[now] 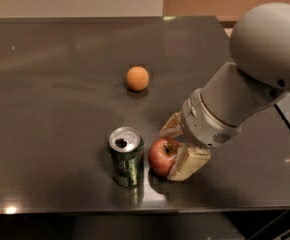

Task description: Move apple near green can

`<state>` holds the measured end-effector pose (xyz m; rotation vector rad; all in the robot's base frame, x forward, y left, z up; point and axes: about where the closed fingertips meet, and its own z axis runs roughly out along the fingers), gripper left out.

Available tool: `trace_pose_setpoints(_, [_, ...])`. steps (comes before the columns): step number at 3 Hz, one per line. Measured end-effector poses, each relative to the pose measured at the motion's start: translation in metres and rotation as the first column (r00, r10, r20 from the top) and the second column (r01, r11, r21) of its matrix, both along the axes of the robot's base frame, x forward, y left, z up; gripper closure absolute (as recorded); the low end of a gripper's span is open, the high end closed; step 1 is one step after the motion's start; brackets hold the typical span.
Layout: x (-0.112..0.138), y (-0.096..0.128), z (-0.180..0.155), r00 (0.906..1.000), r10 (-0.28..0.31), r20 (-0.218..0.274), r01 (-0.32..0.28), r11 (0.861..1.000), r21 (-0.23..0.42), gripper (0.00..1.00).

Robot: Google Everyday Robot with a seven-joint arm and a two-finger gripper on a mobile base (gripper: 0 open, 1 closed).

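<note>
The apple, red with yellowish patches, sits at table level just right of the green can, almost touching it. The can stands upright near the table's front edge, its silver top and dark drinking hole showing. My gripper reaches in from the right. Its two tan fingers flank the apple, one behind it and one in front on its right side, opening to release it. The grey arm hides the gripper's base.
A plain orange round fruit lies farther back, near the middle of the dark table. The table's front edge runs just below the can, and its right edge lies under my arm.
</note>
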<state>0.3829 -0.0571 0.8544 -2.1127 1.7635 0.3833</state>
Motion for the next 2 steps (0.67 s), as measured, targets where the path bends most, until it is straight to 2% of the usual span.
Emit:
trace_pose_setpoints(1, [-0.0008, 0.0005, 0.0019, 1.0000, 0.000, 0.005, 0.000, 1.000, -0.002, 0.13])
trace_pose_setpoints(2, [-0.0016, 0.0010, 0.0034, 1.0000, 0.001, 0.009, -0.001, 1.000, -0.003, 0.00])
